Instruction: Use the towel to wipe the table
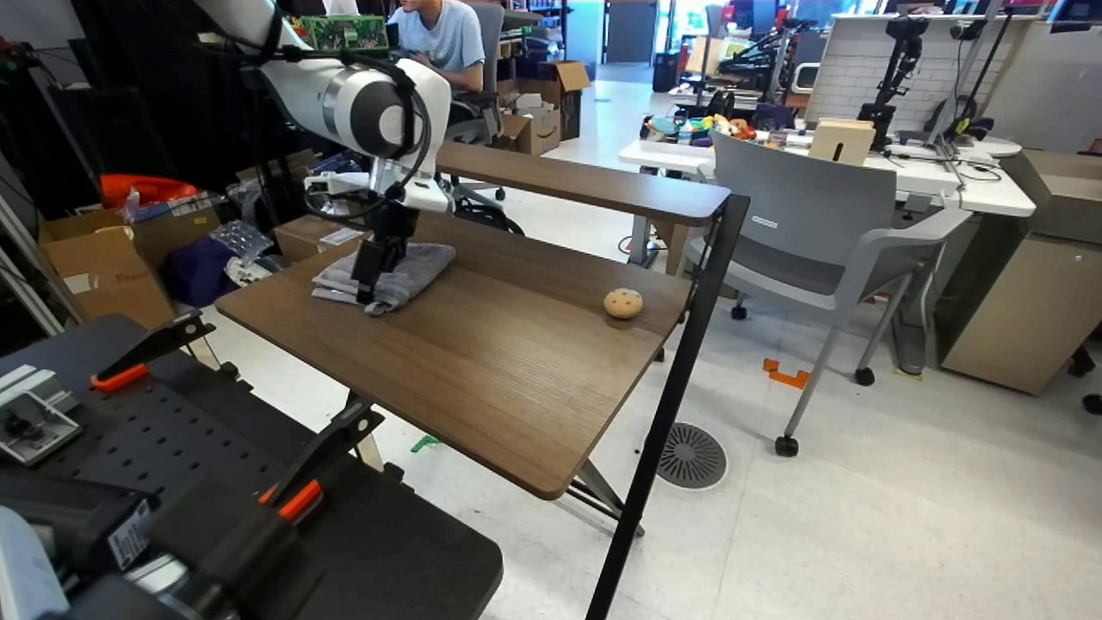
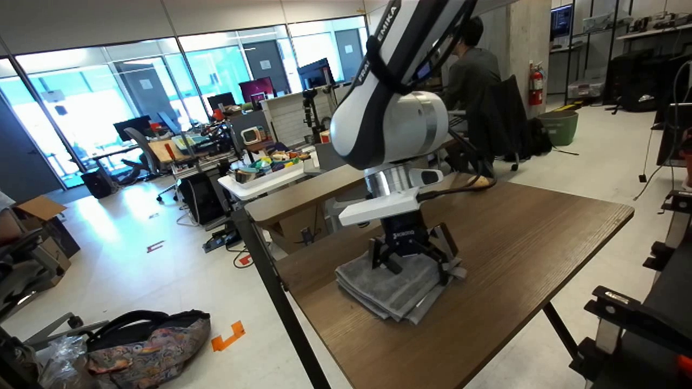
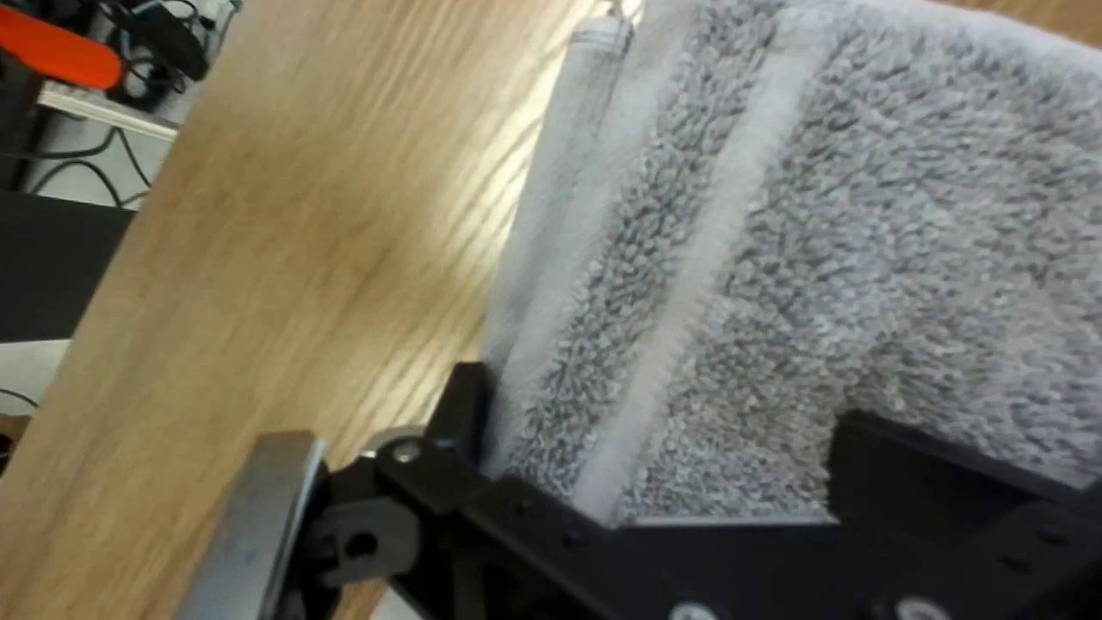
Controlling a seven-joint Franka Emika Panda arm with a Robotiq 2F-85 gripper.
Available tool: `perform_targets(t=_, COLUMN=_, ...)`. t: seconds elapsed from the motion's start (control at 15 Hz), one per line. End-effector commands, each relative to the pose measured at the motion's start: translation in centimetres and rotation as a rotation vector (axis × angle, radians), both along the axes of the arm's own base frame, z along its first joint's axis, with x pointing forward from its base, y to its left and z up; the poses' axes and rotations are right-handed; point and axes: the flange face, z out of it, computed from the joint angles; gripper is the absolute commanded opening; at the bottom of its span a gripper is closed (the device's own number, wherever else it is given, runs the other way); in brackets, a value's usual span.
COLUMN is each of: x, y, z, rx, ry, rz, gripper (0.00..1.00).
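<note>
The grey towel (image 1: 422,265) lies folded near one end of the brown wood-grain table (image 1: 482,362). My gripper (image 2: 409,272) points down over it, jaws spread wide. In the wrist view, one finger (image 3: 465,405) stands just past the towel's striped edge, beside the bare wood (image 3: 327,215). Across from it, the other finger sits over the cloth's terry surface (image 3: 904,198), touching or very near it. A broad, flat stretch of towel shows between the fingers, not pinched. Whether the fingertips press on the table is hard to tell.
A small round tan ball (image 1: 622,303) rests toward the table's opposite end. A raised brown shelf (image 1: 585,185) runs along one long side, with a black metal leg (image 1: 667,405) at its end. A black bench with clamps (image 1: 318,456) stands close by. A grey chair (image 1: 801,224) is beyond.
</note>
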Motion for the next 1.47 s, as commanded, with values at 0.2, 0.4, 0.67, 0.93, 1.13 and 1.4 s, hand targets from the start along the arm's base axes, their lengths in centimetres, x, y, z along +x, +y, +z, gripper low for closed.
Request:
perform_targets(t=0.2, x=1.3, y=6.9, z=-1.5, rx=-0.152, ry=-0.265, rz=-0.026, gripper=1.0)
perform_targets(t=0.4, x=2.8, y=6.1, z=-1.4, rx=-0.203, ry=-0.327, rz=-0.121, gripper=1.0)
perform_targets(t=0.67, x=3.0, y=4.6, z=-1.1, rx=-0.191, ry=-0.3, rz=-0.15, gripper=1.0)
perform_targets(t=0.93, x=0.0, y=6.1, z=-0.4, rx=-0.118, ry=-0.23, rz=0.048, gripper=1.0)
perform_targets(t=1.13, x=-3.3, y=7.1, z=0.3, rx=-0.081, ry=-0.194, rz=0.186, gripper=1.0)
perform_targets(t=1.4, x=-7.6, y=5.8, z=1.2, rx=-0.037, ry=-0.099, rz=0.36, gripper=1.0)
